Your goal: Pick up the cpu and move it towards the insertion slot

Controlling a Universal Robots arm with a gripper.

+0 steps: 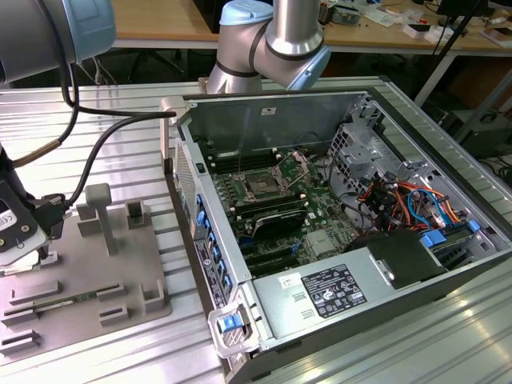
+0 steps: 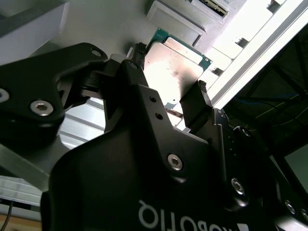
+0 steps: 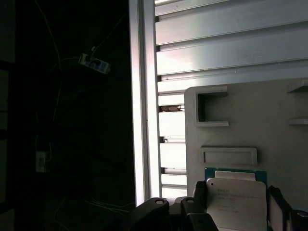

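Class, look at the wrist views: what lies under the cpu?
The grey tray spreads beneath the cpu, gripped by the claw. The tray patch directly below the chip is covered, so whether they touch cannot be seen.

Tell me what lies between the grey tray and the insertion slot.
In the exterior view, the computer case's metal side wall stands upright between the grey tray and the insertion slot.
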